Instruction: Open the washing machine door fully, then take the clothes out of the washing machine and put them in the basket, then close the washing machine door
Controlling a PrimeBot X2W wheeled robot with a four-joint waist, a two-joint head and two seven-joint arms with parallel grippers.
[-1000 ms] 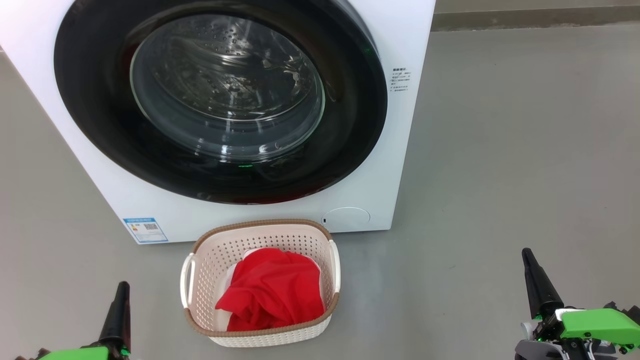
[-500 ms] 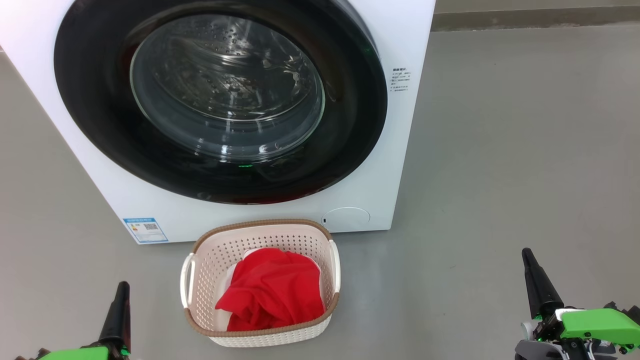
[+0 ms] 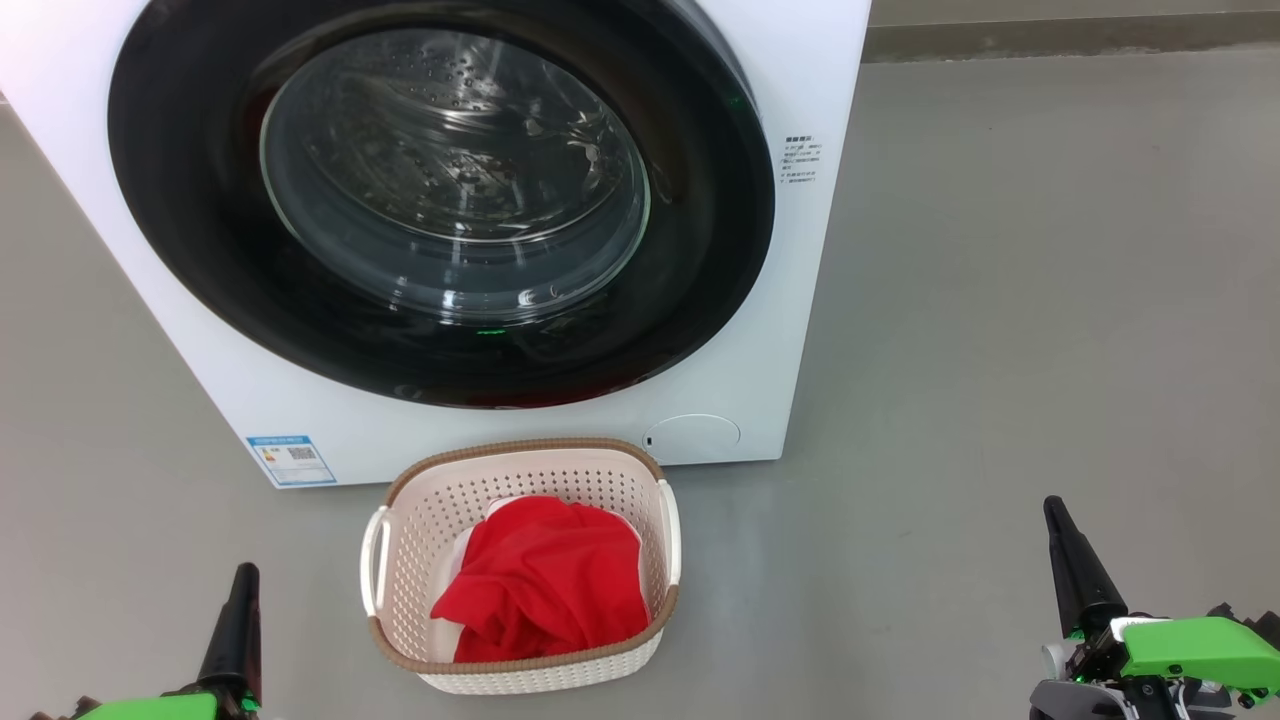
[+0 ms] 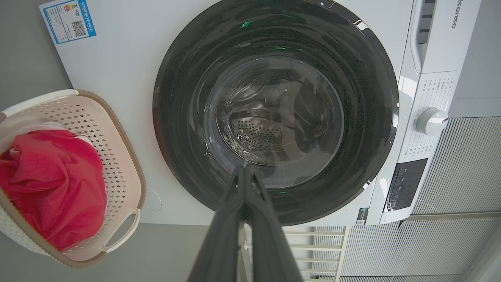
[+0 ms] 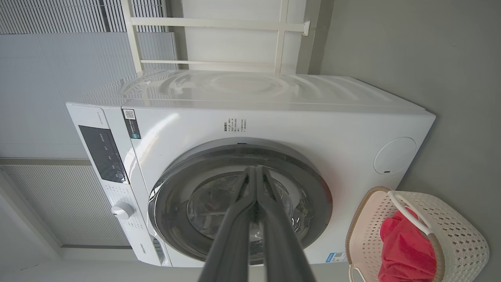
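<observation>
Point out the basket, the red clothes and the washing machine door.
basket (image 3: 520, 478): head view, on its perforated far wall.
red clothes (image 3: 545, 585): head view, middle of the heap.
washing machine door (image 3: 700, 230): head view, black ring right of the glass.

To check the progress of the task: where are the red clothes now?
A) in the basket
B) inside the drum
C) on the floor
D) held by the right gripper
A: the red clothes lie piled in the basket, which stands on the floor before the shut washing machine door.
</observation>
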